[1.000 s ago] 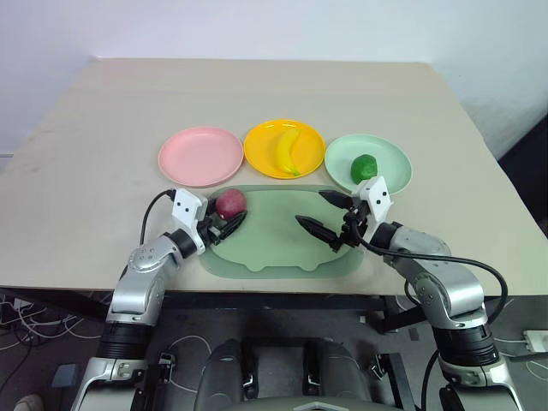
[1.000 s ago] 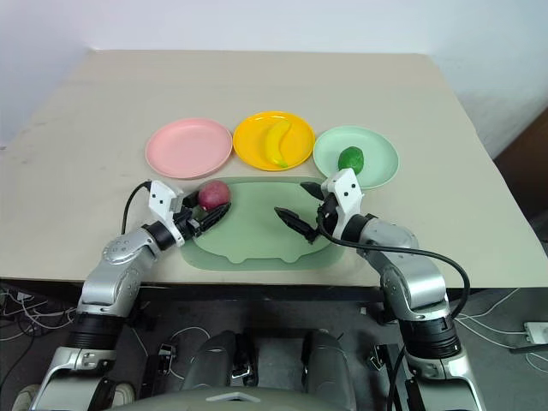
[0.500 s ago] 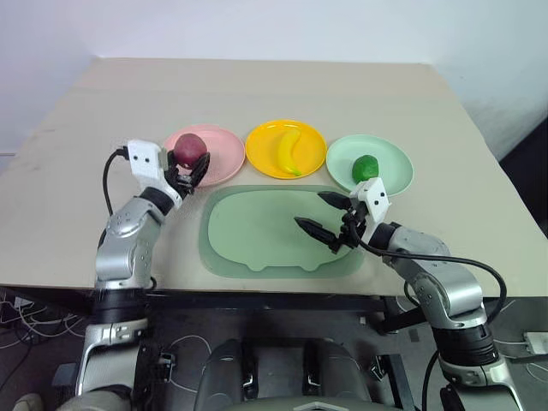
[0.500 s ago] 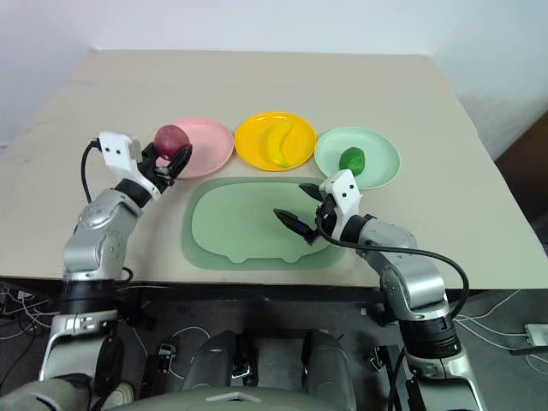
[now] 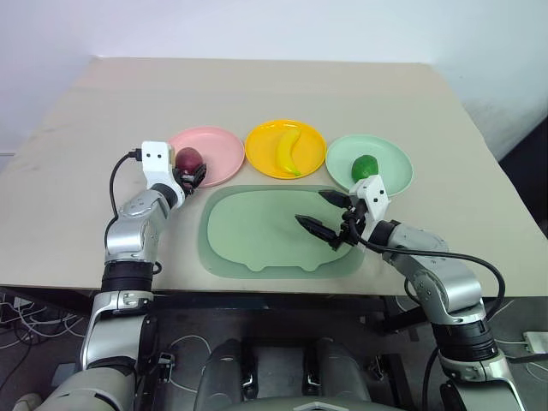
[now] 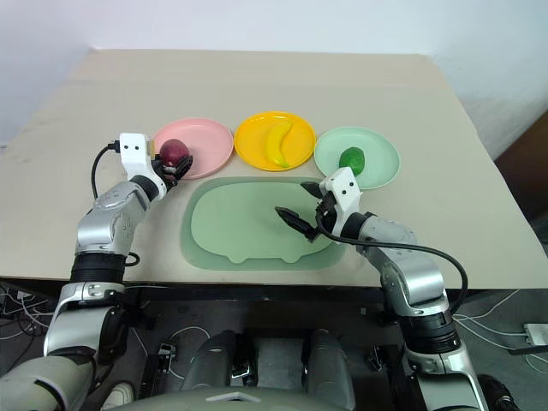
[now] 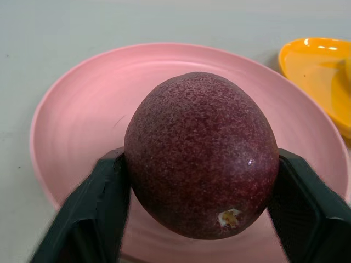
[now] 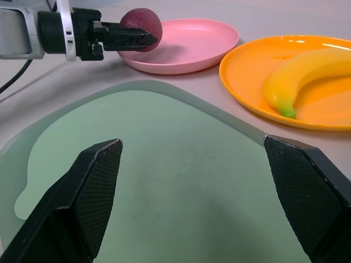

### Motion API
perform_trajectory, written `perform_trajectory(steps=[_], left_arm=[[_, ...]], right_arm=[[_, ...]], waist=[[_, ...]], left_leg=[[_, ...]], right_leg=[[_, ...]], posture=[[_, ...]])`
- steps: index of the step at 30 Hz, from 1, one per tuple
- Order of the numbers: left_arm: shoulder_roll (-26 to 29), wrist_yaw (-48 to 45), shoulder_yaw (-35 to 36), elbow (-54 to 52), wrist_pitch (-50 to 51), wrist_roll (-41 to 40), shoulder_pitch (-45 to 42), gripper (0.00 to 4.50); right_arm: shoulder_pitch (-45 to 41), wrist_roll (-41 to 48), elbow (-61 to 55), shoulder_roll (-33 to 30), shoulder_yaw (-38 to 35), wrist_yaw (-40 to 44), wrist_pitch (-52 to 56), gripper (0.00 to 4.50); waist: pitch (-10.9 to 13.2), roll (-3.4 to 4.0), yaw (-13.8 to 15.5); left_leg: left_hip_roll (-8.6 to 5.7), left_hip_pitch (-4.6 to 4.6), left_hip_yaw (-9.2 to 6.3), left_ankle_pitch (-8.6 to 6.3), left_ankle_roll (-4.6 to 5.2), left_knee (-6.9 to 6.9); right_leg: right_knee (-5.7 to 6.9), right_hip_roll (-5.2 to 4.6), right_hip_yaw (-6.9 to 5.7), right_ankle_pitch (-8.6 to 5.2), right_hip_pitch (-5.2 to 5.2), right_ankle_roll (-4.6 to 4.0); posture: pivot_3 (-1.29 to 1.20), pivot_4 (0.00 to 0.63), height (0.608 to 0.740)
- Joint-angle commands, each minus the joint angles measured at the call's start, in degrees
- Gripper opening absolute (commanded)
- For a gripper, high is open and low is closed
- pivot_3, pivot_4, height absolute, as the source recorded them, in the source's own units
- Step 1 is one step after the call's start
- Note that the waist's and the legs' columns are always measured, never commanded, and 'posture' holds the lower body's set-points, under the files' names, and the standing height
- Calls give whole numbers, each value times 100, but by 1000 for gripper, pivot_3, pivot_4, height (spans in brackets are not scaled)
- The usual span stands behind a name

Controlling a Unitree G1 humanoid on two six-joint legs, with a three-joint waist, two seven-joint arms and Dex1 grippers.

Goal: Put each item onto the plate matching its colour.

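Note:
The dark red plum (image 7: 200,161) hangs over the near left part of the pink plate (image 5: 218,144), with my left gripper (image 5: 192,169) shut on it; both black fingers (image 7: 93,208) press its sides. Whether the plum touches the plate I cannot tell. A yellow banana (image 5: 288,150) lies on the yellow plate (image 5: 257,141). On the mint green plate (image 5: 390,164) sits the round green fruit (image 5: 364,167). My right gripper (image 5: 310,208) stands open and holds nothing, just above the right part of the pale green tray (image 5: 248,235).
The three plates stand in a row behind the tray, about mid-table. Bare beige table (image 5: 274,86) stretches beyond the plates and to both sides. The table's front edge runs just below the tray.
My left arm lifted the plum off the tray's far left corner, carried it left and forward to the pink plate, and has lowered it closer to the plate. The right arm stayed still.

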Motion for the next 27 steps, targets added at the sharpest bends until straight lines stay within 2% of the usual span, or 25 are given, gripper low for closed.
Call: perform_trajectory(steps=[1, 8, 12, 19, 23, 27], left_arm=[[23, -57, 64, -344, 36, -67, -25, 4444], [316, -515, 71, -1532, -83, -107, 647, 4444], [410, -1224, 465, -2406, 45, -918, 1295, 4444], [907, -2699, 863, -2809, -735, -1442, 2642, 4444], [1054, -3488, 887, -2852, -973, -1727, 3116, 4444], [1129, -3733, 834, -2900, -1174, -1702, 3289, 4444]], right_arm=[[-10, 16, -232, -62, -92, -53, -38, 4364], [131, 65, -335, -92, -168, -103, -43, 4364], [208, 98, -361, -14, -199, -153, -121, 4364], [242, 391, -464, 213, -338, -163, -234, 4364], [192, 491, -492, 178, -256, -90, -124, 4364], [56, 590, -505, 118, -226, -31, 36, 4364]], waist=[[0, 0, -4], [0, 0, -20], [0, 0, -22], [0, 1, -19], [-1, 0, 19], [-1, 1, 10]], left_leg=[[0, 0, 0, 0, 0, 0], [1, 0, 0, 0, -1, -1], [4, 0, 1, 1, -2, -1], [5, 2, 1, 0, -3, -1], [11, 1, -2, -1, -5, 0], [11, 1, -3, -8, -13, 0]], right_leg=[[0, 0, 0, 0, 0, 0], [1, 0, 0, 0, -1, 0], [3, 0, 1, 0, -3, 0], [3, -1, 1, 0, -4, -1], [1, -6, 0, -1, -4, -4], [-1, -11, 1, -2, -4, -7]], posture=[[0, 150, 695], [0, 150, 695], [0, 150, 695], [0, 150, 695], [0, 150, 695], [0, 150, 695]])
